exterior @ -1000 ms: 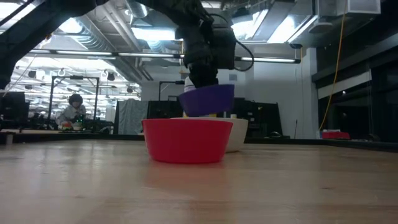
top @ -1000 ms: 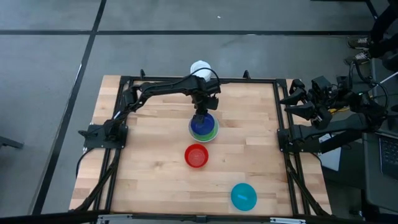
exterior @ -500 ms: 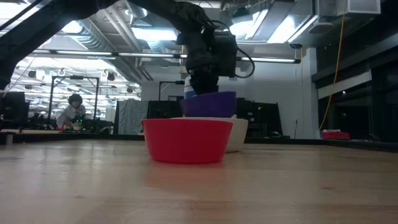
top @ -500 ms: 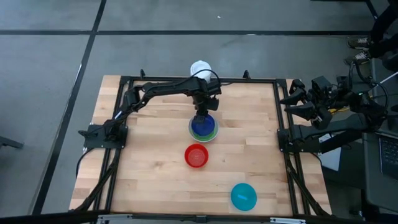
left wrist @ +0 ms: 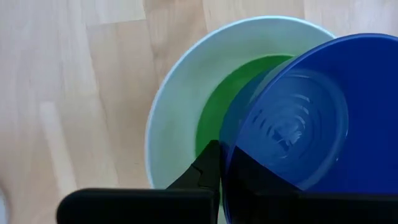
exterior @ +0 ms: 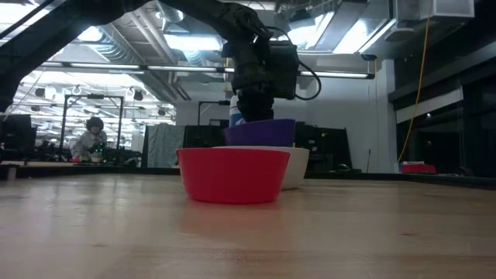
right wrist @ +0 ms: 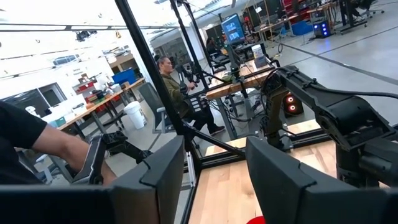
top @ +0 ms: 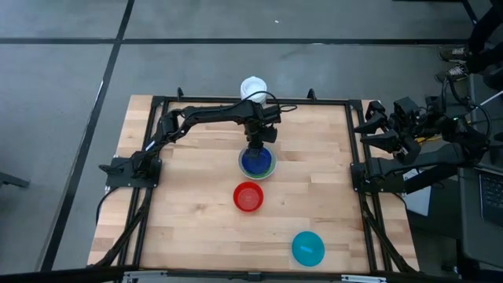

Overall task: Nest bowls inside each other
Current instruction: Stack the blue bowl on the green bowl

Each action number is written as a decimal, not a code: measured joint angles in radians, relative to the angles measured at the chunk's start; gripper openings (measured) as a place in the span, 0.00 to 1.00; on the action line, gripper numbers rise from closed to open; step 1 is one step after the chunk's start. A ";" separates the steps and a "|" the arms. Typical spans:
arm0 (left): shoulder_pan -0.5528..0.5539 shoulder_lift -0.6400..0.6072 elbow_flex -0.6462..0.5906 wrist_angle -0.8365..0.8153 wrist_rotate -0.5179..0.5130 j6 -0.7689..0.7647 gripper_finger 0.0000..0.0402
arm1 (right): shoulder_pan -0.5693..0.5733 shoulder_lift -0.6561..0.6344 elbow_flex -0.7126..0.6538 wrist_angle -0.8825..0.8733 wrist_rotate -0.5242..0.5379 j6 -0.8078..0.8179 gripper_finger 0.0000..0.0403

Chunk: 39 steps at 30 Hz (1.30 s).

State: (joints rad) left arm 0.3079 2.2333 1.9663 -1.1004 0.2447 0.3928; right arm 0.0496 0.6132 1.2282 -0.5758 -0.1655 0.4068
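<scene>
Below left gripper (top: 256, 142), pinching dark blue bowl (top: 255, 159) rim: green bowl (left wrist: 214, 118), white bowl (left wrist: 180, 106), wooden table (top: 189, 204). Right gripper (right wrist: 214, 168) spread, well apart; workshop behind.

Premises presenting as an open-plan robotics lab/workshop. Wooden worktop (top: 196, 212) sitting in a black metal frame (top: 357, 169) on a grey concrete floor (top: 63, 71). Exposed ceiling ducting (exterior: 136, 39) and strip lights (exterior: 186, 40) running overhead. Benches w/ monitors (right wrist: 233, 28), a white bucket (right wrist: 133, 114) and storage bins (right wrist: 124, 76) standing behind. Seated person (right wrist: 174, 87) working at a bench; another person (exterior: 89, 138) sitting in the far bay.
</scene>
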 joint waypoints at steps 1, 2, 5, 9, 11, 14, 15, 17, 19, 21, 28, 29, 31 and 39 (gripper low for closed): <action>0.000 0.000 0.000 0.005 -0.005 -0.001 0.00 | 0.000 0.000 0.000 0.000 0.000 0.000 0.44; 0.000 0.000 0.000 0.010 -0.008 -0.001 0.00 | 0.000 0.000 0.000 0.000 0.000 -0.002 0.44; 0.000 0.000 0.000 0.015 -0.018 -0.001 0.00 | 0.000 0.000 0.000 0.000 0.000 -0.004 0.44; 0.000 0.000 -0.026 0.047 -0.019 -0.007 0.00 | 0.000 0.000 0.000 0.000 -0.004 -0.004 0.42; 0.000 0.000 -0.040 0.044 -0.019 -0.009 0.00 | 0.000 0.000 0.000 0.000 -0.004 -0.004 0.42; 0.000 0.000 -0.062 0.052 -0.020 -0.007 0.00 | 0.000 0.000 0.000 0.000 -0.004 -0.004 0.43; 0.000 0.000 -0.069 0.050 -0.020 -0.007 0.00 | 0.000 0.000 0.000 0.000 -0.004 -0.004 0.43; 0.000 0.000 -0.082 0.056 -0.019 -0.006 0.00 | 0.000 0.000 0.000 0.000 -0.004 -0.004 0.44; 0.001 0.000 -0.097 0.066 -0.019 -0.006 0.00 | 0.000 0.000 0.000 0.000 -0.004 -0.004 0.44; 0.001 0.000 -0.105 0.076 -0.019 -0.005 0.00 | 0.000 0.000 0.000 0.000 -0.003 -0.003 0.44; 0.002 0.000 -0.106 0.118 -0.038 -0.007 0.00 | 0.000 0.000 0.000 0.000 -0.003 0.000 0.41; 0.001 0.000 -0.106 0.118 -0.039 -0.006 0.00 | 0.000 0.000 0.000 0.000 -0.003 0.001 0.41; 0.001 0.000 -0.106 0.119 -0.040 -0.005 0.00 | 0.000 0.000 0.000 0.000 -0.003 0.001 0.41; 0.002 0.000 -0.106 0.151 -0.042 0.004 0.02 | 0.000 0.000 0.000 0.000 0.001 0.001 0.44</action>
State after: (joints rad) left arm 0.3100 2.2337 1.8606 -0.9492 0.2027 0.3965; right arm 0.0498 0.6132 1.2282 -0.5758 -0.1650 0.4083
